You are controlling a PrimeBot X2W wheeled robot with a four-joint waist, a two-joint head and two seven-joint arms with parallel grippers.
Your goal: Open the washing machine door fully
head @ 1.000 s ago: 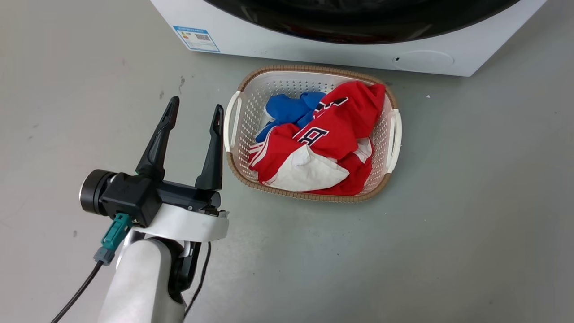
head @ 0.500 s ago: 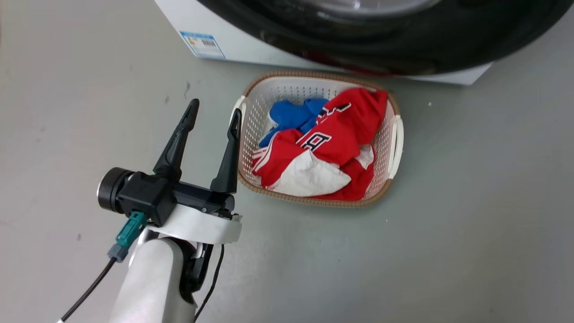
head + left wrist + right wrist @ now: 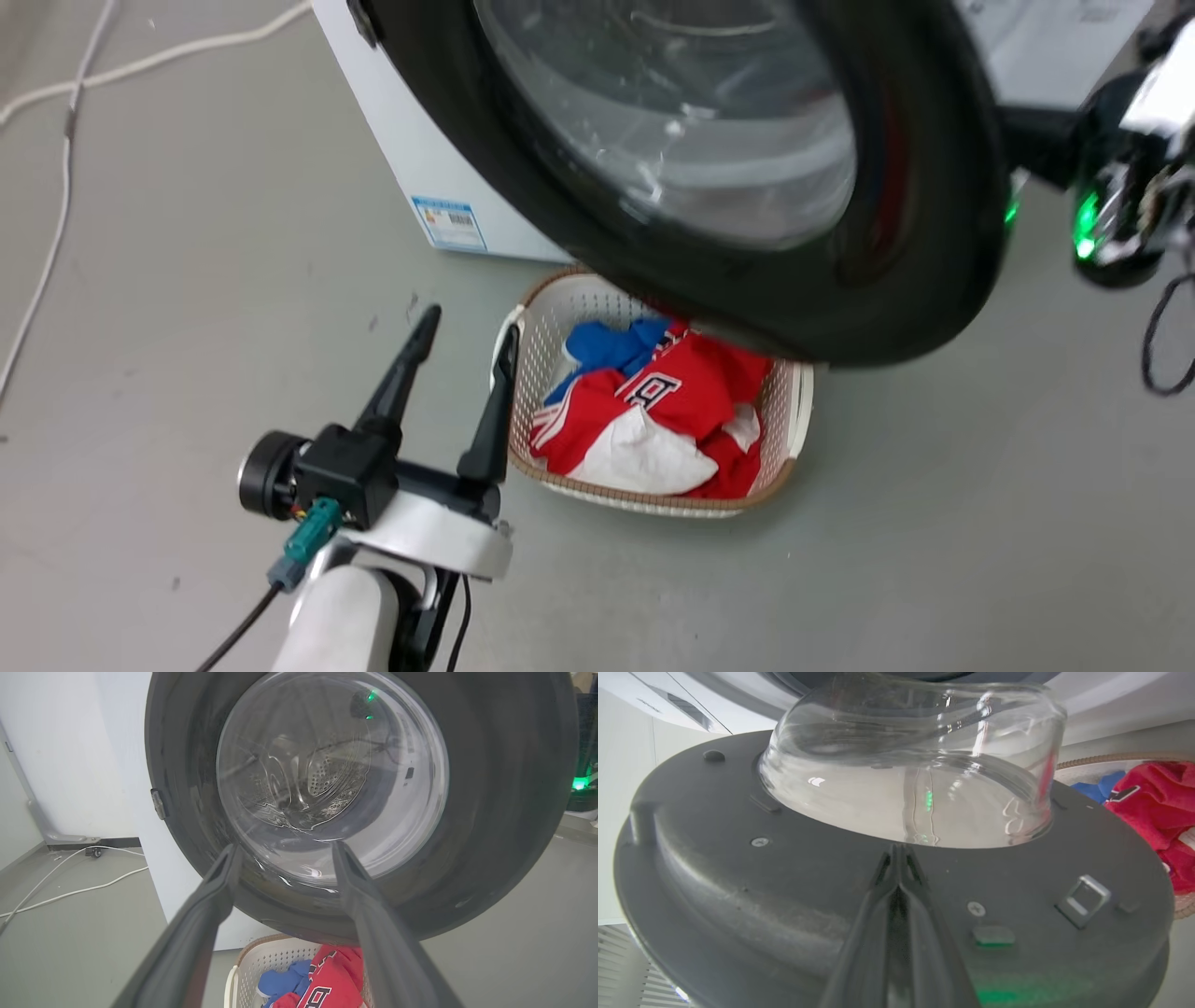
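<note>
The large round glossy black washing machine door with its bulging clear glass bowl point(image 3: 920, 196) stands part-way open and spans the head view from 11 to 2 o'clock. Its lower rim hangs above the white perforated plastic laundry basket with a brown woven rim point(image 3: 801, 411).

The right gripper point(image 3: 896, 851) has its two dark fingers pressed together with nothing between them. The tips sit at, and seem to touch, the door's dull grey inner face at 6 o'clock of the bowl. A square metal latch loop point(image 3: 1083, 900) lies at 4 o'clock of them. The left gripper point(image 3: 470, 322) is spread wide and empty, at 9 o'clock of the basket, with its fingers aimed at the door's outer face.

The step looks like a push from inside. It should go best if the tips stay on the plastic ring, off the glass, and follow the arc about the hinge rather than a straight line. The left arm probably ought to stay out of that sweep.

Being round, the door has no long axis, and its plane stands roughly upright. The outer face looks toward 7 o'clock in the head view. The bowl bulges toward 1 o'clock, back at the big white box-shaped washing machine point(image 3: 392, 159). The hinged edge is at 11 o'clock and the free edge at 3 o'clock
</note>
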